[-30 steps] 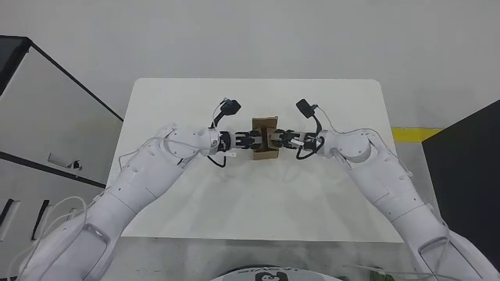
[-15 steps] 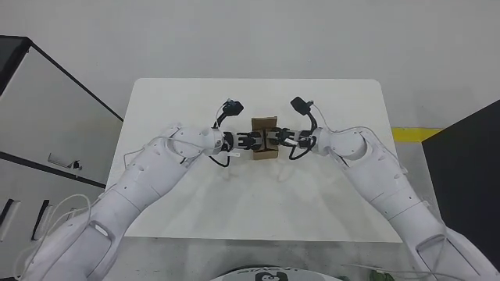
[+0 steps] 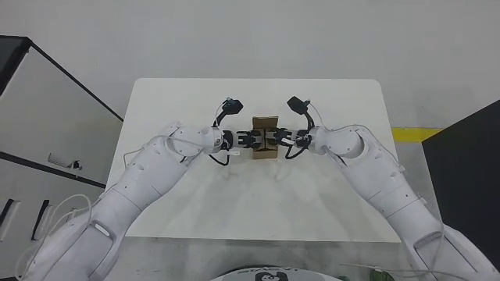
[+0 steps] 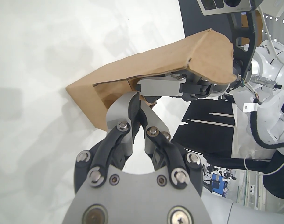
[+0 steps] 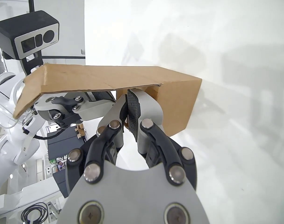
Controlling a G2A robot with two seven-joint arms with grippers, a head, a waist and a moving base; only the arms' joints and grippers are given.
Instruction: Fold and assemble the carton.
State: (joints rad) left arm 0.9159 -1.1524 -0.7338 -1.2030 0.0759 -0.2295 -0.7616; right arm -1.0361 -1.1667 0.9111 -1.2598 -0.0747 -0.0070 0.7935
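Carton half-erected mid-frame; left gripper & right gripper fingers pinched shut, prob. on flaps; next tuck them in.

Carton on table, between left hand and right hand.
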